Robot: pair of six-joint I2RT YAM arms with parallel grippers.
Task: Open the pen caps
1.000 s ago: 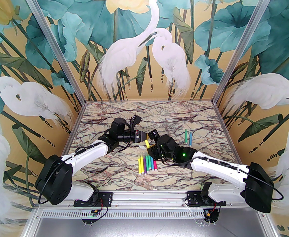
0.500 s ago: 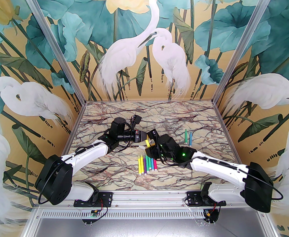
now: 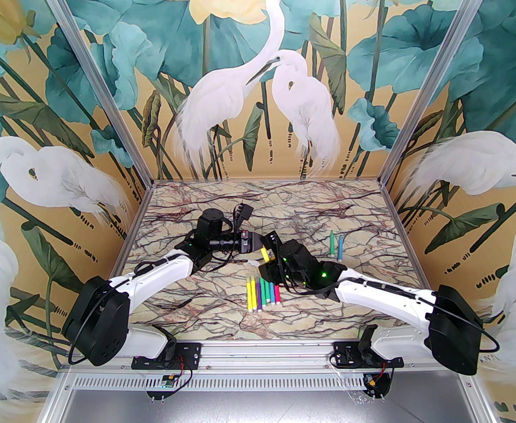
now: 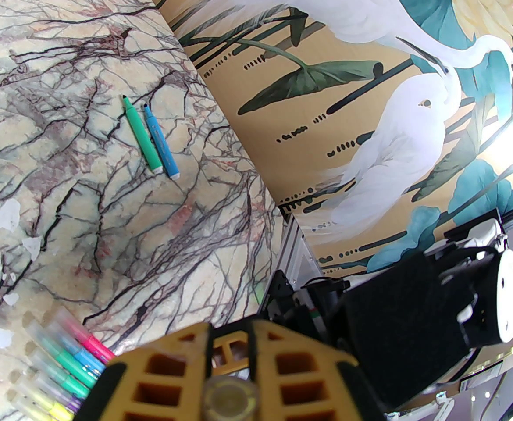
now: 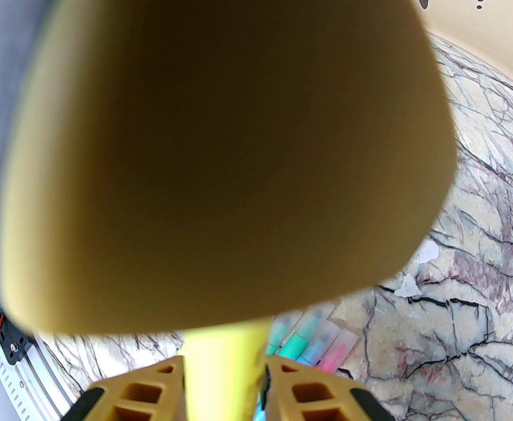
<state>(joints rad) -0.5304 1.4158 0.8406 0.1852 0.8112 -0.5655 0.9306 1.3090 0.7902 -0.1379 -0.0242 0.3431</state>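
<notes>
Edging leftward since a second ago, the right pincer (image 5: 223, 366) flanks the yellow pen (image 3: 264, 252) above the counter (image 3: 205, 315), its clamp impossible to tell, while the left pincer (image 4: 232, 328) pinches the pen cap (image 4: 228, 396), so uncapping seems underway.

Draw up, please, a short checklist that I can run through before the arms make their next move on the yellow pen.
1. Left gripper shut on one end of the yellow pen: ok.
2. Right gripper clamped firmly on the pen's body: cannot tell; the pen sits between its fingers.
3. Cap off the held pen: cannot tell, the joint is hidden between the grippers.
4. Row of pens lying side by side, caps on: ok.
5. Green pen and blue pen uncapped, lying apart from the grippers: ok.
</notes>
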